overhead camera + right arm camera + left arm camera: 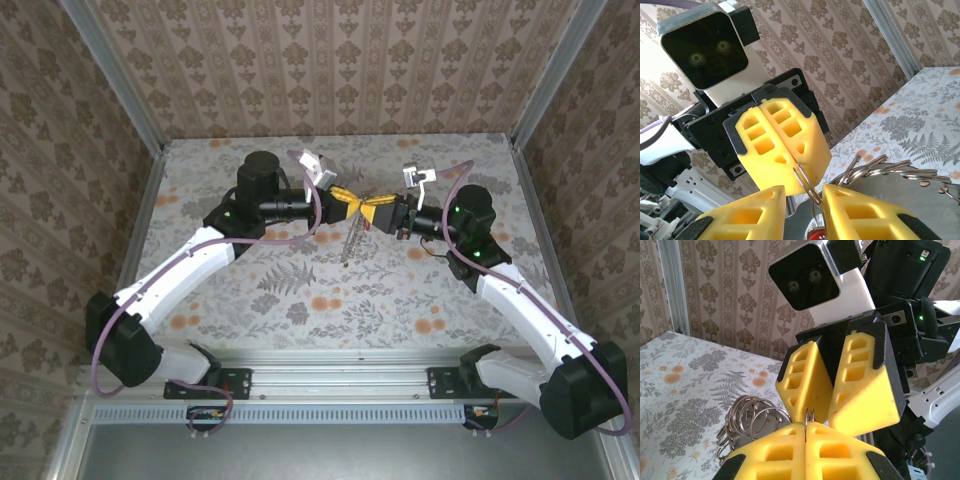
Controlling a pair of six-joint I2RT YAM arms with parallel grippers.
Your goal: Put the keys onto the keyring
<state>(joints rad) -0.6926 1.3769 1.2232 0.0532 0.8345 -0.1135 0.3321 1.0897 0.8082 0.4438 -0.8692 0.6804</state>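
A: Left tool [796, 165]?
B: Pressed together, pinching thin dark metal hoop keyring [806, 186] in mid-air above floral surface [250, 290].
A: Right tool [804, 195]?
B: Spread, straddling that hoop; small red-headed key [815, 234] just beneath.

You're looking into a robot test cell dressed like a home: damask wallpaper [330, 70] on panels framed by aluminium posts [110, 75], a floral-print bench [300, 290], and a left arm [185, 262] and right arm [520, 308] bolted to a metal rail [340, 380].
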